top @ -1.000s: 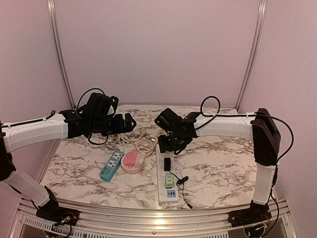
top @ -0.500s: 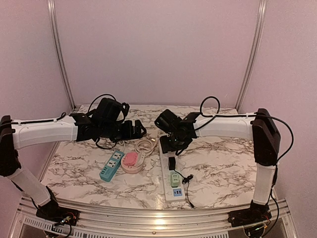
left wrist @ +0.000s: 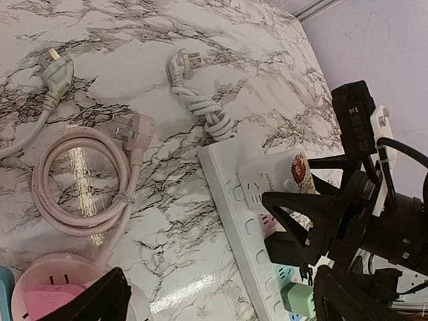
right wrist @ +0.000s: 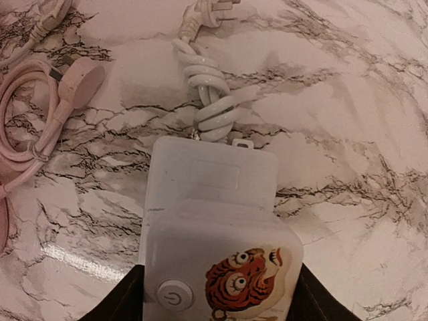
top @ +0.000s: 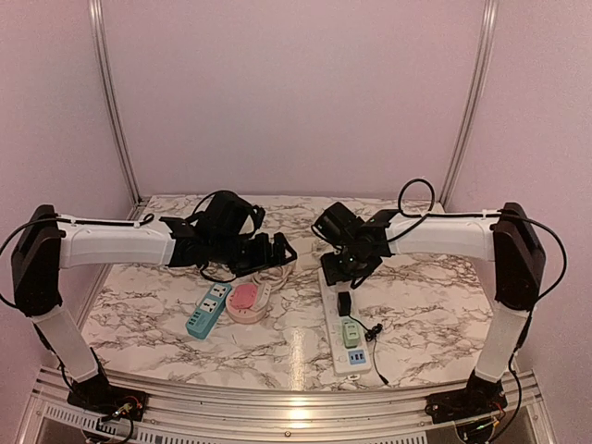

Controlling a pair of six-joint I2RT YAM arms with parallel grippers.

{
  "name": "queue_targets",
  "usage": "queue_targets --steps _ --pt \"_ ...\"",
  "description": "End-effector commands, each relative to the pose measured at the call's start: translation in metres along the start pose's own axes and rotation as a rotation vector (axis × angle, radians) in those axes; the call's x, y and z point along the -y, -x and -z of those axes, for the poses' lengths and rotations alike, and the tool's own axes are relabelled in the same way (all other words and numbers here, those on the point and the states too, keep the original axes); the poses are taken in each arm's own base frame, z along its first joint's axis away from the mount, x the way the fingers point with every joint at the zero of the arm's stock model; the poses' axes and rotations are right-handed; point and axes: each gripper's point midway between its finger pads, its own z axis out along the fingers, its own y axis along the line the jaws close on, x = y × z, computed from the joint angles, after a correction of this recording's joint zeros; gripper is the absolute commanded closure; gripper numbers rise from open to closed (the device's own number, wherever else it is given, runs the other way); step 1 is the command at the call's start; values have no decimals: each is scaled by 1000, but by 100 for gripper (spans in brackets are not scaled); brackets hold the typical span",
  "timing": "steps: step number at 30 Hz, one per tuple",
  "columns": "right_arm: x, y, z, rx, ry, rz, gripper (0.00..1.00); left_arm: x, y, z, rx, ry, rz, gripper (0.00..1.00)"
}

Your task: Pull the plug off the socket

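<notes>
A white power strip (top: 335, 298) lies on the marble table with a black plug (top: 344, 302) and a green plug (top: 350, 330) seated in it. My right gripper (top: 344, 265) is partly open across the strip's far end, its fingers (right wrist: 127, 299) on either side of a white block with a tiger sticker (right wrist: 244, 281). My left gripper (top: 277, 250) is open and empty, hovering just left of the strip. In the left wrist view, the strip (left wrist: 231, 194), the black plug (left wrist: 284, 251) and the green plug (left wrist: 299, 297) lie between the fingertips (left wrist: 93, 302).
A pink round socket (top: 245, 298) and a blue power strip (top: 208, 308) lie left of the white strip. A coiled pink cord (left wrist: 80, 174), a loose white plug (left wrist: 57, 67) and the strip's bundled cable (left wrist: 210, 120) lie behind. A thin black wire (top: 375, 365) trails toward the front edge.
The right gripper has moved right, dragging the white power strip with it. The left arm has reached right, closer to the strip.
</notes>
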Motion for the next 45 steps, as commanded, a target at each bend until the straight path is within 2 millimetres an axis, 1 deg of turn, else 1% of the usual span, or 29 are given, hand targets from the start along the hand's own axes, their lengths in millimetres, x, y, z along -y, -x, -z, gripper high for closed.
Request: queue_targets --steps 1,5,8,10,12,14,17,21,25,28,29,33,36,41,45 --pt "-1 17 17 65 44 16 34 21 8 -9 -5 -70 21 2" --pt "-2 25 22 78 63 2 24 21 10 -12 -5 -71 22 2" --pt "1 32 24 86 76 -19 20 21 10 -12 -3 -69 22 2" --pt "6 34 23 78 68 -34 20 20 9 -14 -8 -66 24 2" --pt "11 35 22 74 59 -45 20 25 12 -15 4 -91 29 2" --pt "12 34 23 70 62 -48 20 27 12 -19 -1 -105 39 3" --pt "10 29 20 48 71 -42 24 32 14 -25 -6 -127 56 5" --pt "10 20 16 27 78 -44 28 39 19 -37 -14 -161 95 16" --pt "6 17 16 20 96 -43 33 43 24 -54 -28 -197 135 38" --pt "2 12 12 2 101 -29 34 38 25 -69 -44 -211 178 56" --pt "0 10 11 -5 102 -22 34 39 29 -71 -40 -221 192 62" --pt "-2 3 5 -24 96 -16 36 37 30 -89 -53 -229 216 78" --pt "-3 2 4 -27 96 -13 37 36 28 -103 -70 -231 230 86" --pt "-5 -3 1 -43 93 -1 38 34 23 -122 -93 -246 256 93" --pt "-7 -7 0 -51 89 4 37 30 18 -134 -111 -233 264 97"
